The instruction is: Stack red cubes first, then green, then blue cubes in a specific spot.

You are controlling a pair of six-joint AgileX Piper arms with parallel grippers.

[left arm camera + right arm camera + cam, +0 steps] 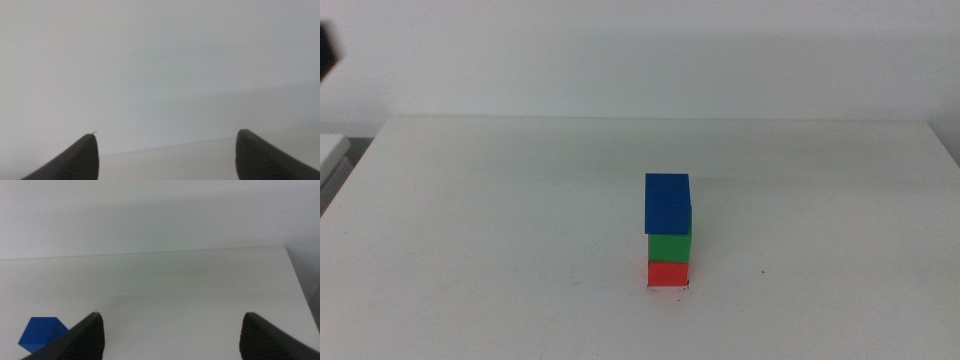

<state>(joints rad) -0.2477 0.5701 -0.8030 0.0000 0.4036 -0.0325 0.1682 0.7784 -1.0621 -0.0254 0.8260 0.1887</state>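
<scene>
In the middle view a three-cube stack stands near the table's centre front. The red cube [667, 273] is at the bottom, the green cube [669, 246] rests on it, and the blue cube [667, 203] tops the stack. A tiny black tick of the specific spot [686, 287] shows at the red cube's base. The blue cube [42, 334] also shows in the right wrist view, off to one side of my open right gripper [172, 335]. My left gripper [167, 155] is open with nothing between its jaws. Part of my left gripper shows in the middle view.
The white table [500, 220] stretches around the stack, with a white wall behind it. A dark part of my left gripper sits at the upper left corner of the middle view. A small dark speck [763, 271] lies right of the stack.
</scene>
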